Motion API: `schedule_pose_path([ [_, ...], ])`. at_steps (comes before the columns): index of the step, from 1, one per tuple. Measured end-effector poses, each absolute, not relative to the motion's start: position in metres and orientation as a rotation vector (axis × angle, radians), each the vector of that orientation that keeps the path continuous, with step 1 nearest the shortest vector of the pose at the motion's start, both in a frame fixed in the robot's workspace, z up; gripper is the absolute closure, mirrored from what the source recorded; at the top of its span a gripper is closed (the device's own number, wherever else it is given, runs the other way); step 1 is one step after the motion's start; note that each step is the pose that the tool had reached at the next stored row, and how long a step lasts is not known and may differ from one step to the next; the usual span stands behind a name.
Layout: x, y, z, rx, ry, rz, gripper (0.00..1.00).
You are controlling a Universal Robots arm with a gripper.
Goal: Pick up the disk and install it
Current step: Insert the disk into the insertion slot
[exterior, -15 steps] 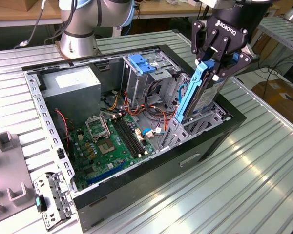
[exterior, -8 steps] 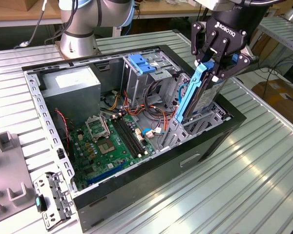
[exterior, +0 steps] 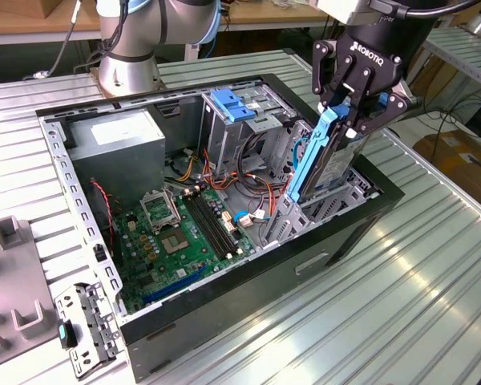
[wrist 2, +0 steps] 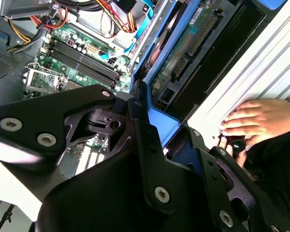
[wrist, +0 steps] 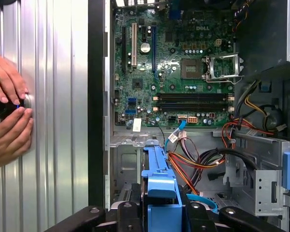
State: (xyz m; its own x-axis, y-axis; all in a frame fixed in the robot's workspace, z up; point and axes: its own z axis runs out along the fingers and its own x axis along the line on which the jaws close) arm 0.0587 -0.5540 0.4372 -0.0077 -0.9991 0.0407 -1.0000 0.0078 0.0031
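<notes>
Jaws clamp the disk over an open computer case on a ribbed metal table.

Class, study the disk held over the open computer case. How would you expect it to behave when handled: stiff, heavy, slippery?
Probably stiff: the disk juts unbent from the gripper, though clamped at one end. Likely heavy for its size, given its solid dark body. Its smooth blue frame might slip in that grasp.

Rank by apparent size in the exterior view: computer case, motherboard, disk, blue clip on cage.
1. computer case
2. motherboard
3. disk, seen nearly edge-on in the gripper, so unsure
4. blue clip
</notes>
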Motion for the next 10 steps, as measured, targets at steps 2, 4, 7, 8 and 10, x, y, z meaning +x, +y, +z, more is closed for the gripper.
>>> schedule_pose_path([
  [2, 0.0587, -0.554, 0.4372, 2.191, -2.208, 0.041, 0.63],
  [4, 0.0587, -0.554, 0.4372, 2.191, -2.208, 0.041, 0.63],
  [7, 0.0587, -0.554, 0.4371, 2.191, -2.208, 0.041, 0.63],
  [8, 0.0587, -0.554, 0.4371, 2.191, -2.208, 0.041, 0.63],
  [10, 0.0587, -0.554, 0.4371, 2.191, -2.208, 0.041, 0.63],
])
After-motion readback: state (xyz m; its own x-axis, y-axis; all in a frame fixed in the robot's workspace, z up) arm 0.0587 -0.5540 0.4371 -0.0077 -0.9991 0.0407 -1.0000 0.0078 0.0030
